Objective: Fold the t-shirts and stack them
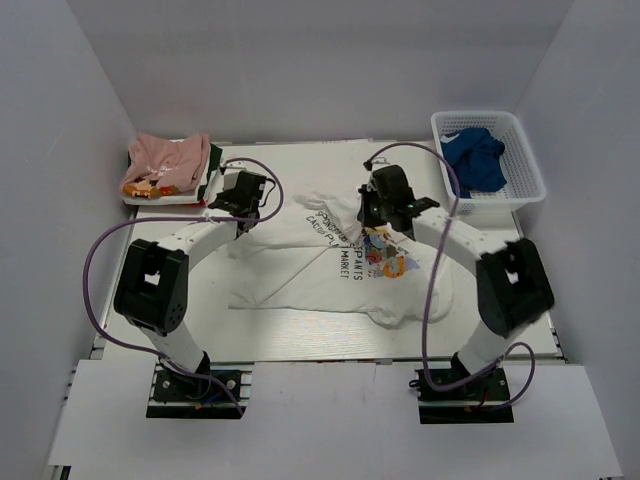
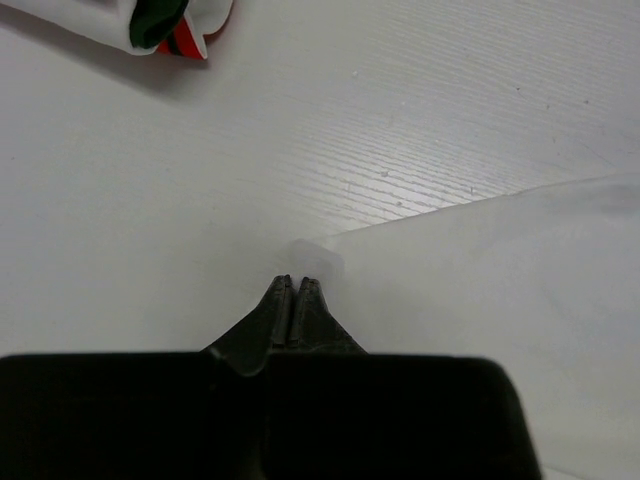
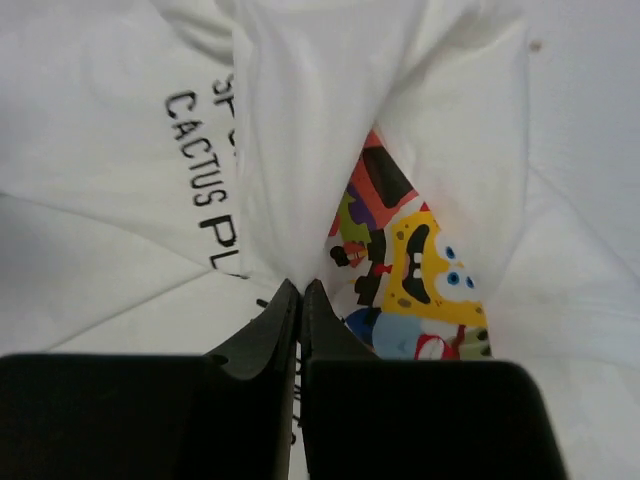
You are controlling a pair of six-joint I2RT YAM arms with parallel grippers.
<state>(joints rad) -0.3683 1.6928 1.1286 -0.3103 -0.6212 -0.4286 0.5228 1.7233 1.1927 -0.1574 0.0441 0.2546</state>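
The large white t-shirt [image 1: 310, 270] lies spread across the middle of the table, its cartoon print [image 3: 420, 270] and black lettering [image 3: 200, 170] facing up. My right gripper [image 3: 301, 283] is shut at the shirt's upper middle, and a ridge of white cloth [image 3: 300, 120] bunches up from its tips. My left gripper [image 2: 295, 280] is shut at the shirt's left edge [image 2: 500, 270], with a small white corner of cloth at its tips. The pink t-shirt [image 1: 165, 160] sits folded on a pile at the back left.
A white basket [image 1: 490, 117] at the back right holds a blue cloth [image 1: 475, 160]. Under the pink shirt lies a white, green and red folded cloth [image 2: 165, 25]. White walls close in the table on three sides.
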